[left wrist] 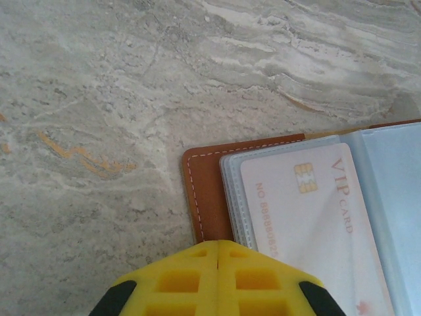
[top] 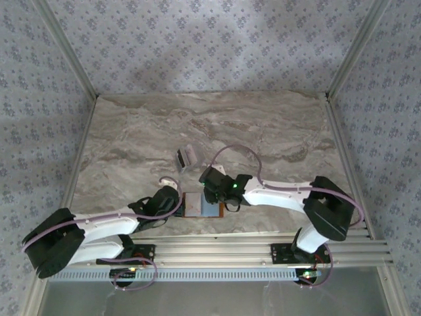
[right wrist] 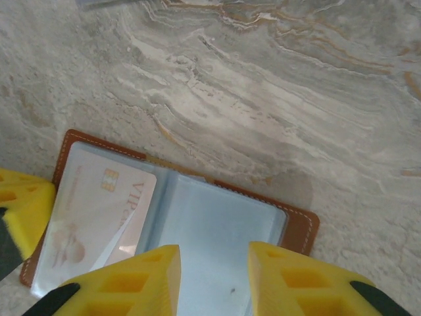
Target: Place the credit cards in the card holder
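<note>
The card holder [top: 200, 205] lies open near the table's front edge, brown leather [left wrist: 210, 191] framing blue-grey clear sleeves [right wrist: 217, 224]. One pale credit card [left wrist: 309, 224] marked VIP with a gold chip sits in the left sleeve [right wrist: 99, 204]. More credit cards form a small pale stack [top: 186, 158] farther back. My left gripper [left wrist: 218, 243] is shut, its tips over the holder's left edge [top: 179, 204], with nothing visibly between them. My right gripper [right wrist: 214, 253] is open just above the right sleeve [top: 212, 194], and the gap between its fingers holds nothing.
The marbled tabletop [top: 263, 125] stretches behind and to both sides of the card holder. Patterned walls and metal posts [top: 79, 72] enclose the table. A metal rail [top: 263, 247] with the arm bases runs along the near edge.
</note>
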